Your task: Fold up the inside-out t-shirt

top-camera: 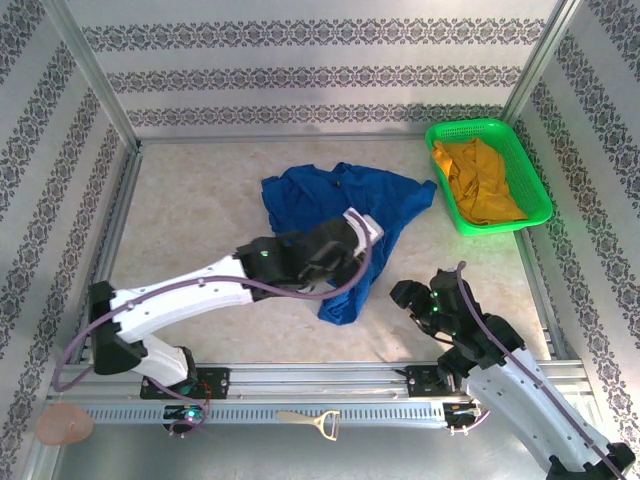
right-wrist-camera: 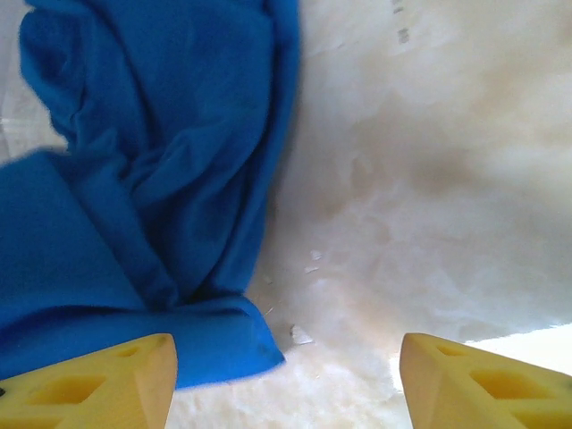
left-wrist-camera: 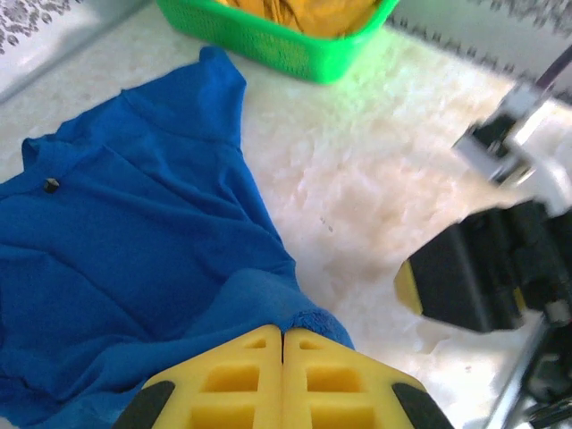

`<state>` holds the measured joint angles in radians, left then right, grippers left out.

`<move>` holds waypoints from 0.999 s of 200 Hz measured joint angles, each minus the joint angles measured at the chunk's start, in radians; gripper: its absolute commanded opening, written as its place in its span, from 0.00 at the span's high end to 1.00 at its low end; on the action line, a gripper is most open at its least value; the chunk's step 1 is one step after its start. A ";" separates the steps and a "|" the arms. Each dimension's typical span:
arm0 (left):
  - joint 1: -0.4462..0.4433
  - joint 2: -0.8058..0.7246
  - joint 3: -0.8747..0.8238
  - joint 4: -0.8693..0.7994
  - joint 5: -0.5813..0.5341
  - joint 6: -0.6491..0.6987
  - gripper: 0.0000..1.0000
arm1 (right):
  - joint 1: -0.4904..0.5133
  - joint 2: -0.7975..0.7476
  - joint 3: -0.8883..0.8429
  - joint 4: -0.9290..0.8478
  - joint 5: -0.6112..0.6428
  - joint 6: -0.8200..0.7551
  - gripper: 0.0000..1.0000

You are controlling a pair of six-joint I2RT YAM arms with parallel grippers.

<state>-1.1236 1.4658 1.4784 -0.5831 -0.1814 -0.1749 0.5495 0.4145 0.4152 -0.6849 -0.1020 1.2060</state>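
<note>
The inside-out t-shirt (top-camera: pixel 310 195) is lying crumpled near the middle of the surface (top-camera: pixel 190 215), with one strip of cloth trailing toward the near edge. Its outline is irregular, and the sleeves and collar are proving hard to make out from above. Part of the shirt is being covered by the left arm, which is reaching across it.

The left gripper (top-camera: pixel 365 235) is sitting over the shirt's right side. In the left wrist view, its yellow fingers (left-wrist-camera: pixel 232 384) are pressing together, and a rolled edge of the shirt (left-wrist-camera: pixel 134 250) is bunching at their tips, so they appear to be pinching it. The cloth between them is hidden. A small dark mark (left-wrist-camera: pixel 52 185) is showing on the fabric; its nature cannot be told.

The right gripper (top-camera: pixel 403 293) is hovering just beside the trailing strip, apart from it. Its fingers (right-wrist-camera: pixel 107 384) are spreading wide with a corner of the cloth showing between them, and they are cut off by the lower edge of the right wrist view. The shirt (right-wrist-camera: pixel 152 152) is filling the left of that view.

A green basket (top-camera: pixel 520 150) is standing at the far right corner, holding a mustard-yellow garment (top-camera: pixel 480 180).
</note>
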 measured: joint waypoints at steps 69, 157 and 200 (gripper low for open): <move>0.046 -0.036 0.025 -0.104 0.090 -0.070 1.00 | 0.369 0.098 0.080 0.186 0.161 -0.009 0.27; 0.046 0.003 0.187 -0.246 0.152 -0.119 1.00 | 0.587 0.417 0.283 0.190 0.497 0.003 0.55; 0.051 0.018 0.187 -0.278 0.153 -0.130 1.00 | 0.578 0.103 0.190 -0.005 0.629 0.143 0.60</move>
<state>-1.0729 1.4841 1.6650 -0.8616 -0.0288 -0.3054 1.1278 0.5171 0.6048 -0.6899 0.5266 1.3491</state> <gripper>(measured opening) 0.051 0.459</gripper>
